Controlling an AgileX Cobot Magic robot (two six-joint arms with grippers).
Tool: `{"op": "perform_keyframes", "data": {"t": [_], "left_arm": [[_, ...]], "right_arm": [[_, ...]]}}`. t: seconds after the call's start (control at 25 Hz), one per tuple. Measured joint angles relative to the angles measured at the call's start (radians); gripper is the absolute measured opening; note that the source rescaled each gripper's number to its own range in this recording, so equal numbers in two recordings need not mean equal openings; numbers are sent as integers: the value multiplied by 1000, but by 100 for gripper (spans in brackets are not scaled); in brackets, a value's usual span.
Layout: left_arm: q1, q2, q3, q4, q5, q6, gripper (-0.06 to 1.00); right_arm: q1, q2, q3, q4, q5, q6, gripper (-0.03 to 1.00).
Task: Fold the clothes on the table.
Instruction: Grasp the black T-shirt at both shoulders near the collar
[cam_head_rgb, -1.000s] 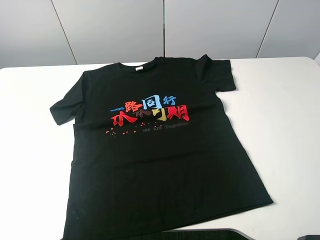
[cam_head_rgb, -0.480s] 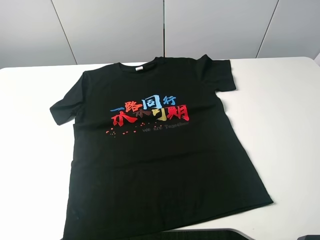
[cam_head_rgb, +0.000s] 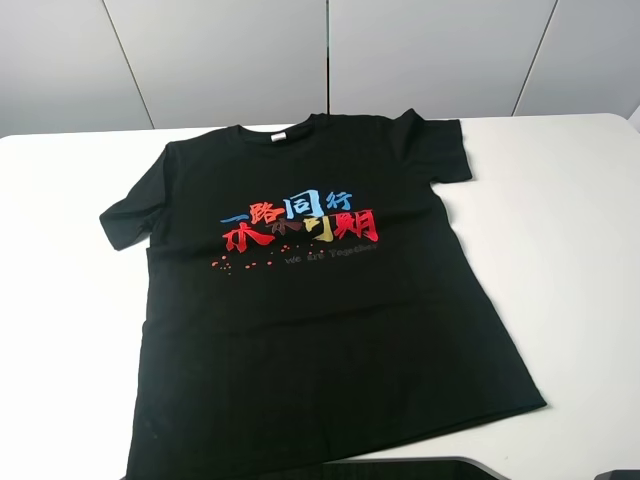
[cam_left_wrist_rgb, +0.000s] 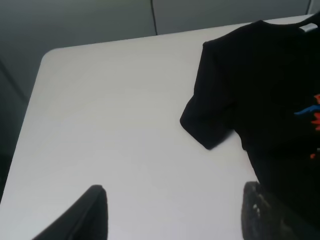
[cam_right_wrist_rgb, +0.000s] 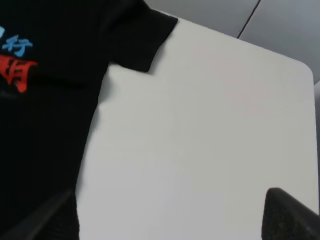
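Observation:
The black T-shirt (cam_head_rgb: 310, 300) lies flat and face up on the white table (cam_head_rgb: 580, 220), collar toward the far edge, with red, blue and yellow characters (cam_head_rgb: 300, 222) across the chest. Both sleeves are spread out. In the left wrist view my left gripper (cam_left_wrist_rgb: 175, 215) is open and empty above bare table, near the shirt's sleeve (cam_left_wrist_rgb: 210, 117). In the right wrist view my right gripper (cam_right_wrist_rgb: 170, 220) is open and empty, straddling the shirt's side edge (cam_right_wrist_rgb: 92, 135) below the other sleeve (cam_right_wrist_rgb: 145, 37). Neither gripper touches the cloth.
Grey wall panels (cam_head_rgb: 320, 55) stand behind the table's far edge. A dark part of the robot (cam_head_rgb: 410, 468) shows at the near edge over the shirt's hem. White table surface lies on both sides of the shirt. The table's rounded corners show in both wrist views.

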Motion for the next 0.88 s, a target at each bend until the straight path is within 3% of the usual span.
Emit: {"op": "perform_keyframes", "data": {"t": [0.16, 0.28, 0.48, 0.64, 0.72, 0.88], "left_arm": [[0, 186, -49, -29, -31, 150, 75], [0, 351, -73, -79, -89, 243, 75], [0, 608, -145, -251, -141, 408, 75], [0, 790, -188, -394, -119, 649, 75], [-2, 872, -201, -426, -116, 733, 75], [-2, 1030, -223, -443, -122, 784, 75]], "right_arm": [[14, 242, -118, 6, -13, -83, 80], [86, 421, -206, 28, -54, -134, 80], [201, 729, -346, 30, -73, -181, 80], [241, 932, -407, 30, -100, -244, 80], [245, 1022, -428, 30, -120, -288, 80], [250, 1194, -473, 33, -141, -334, 80]]}}
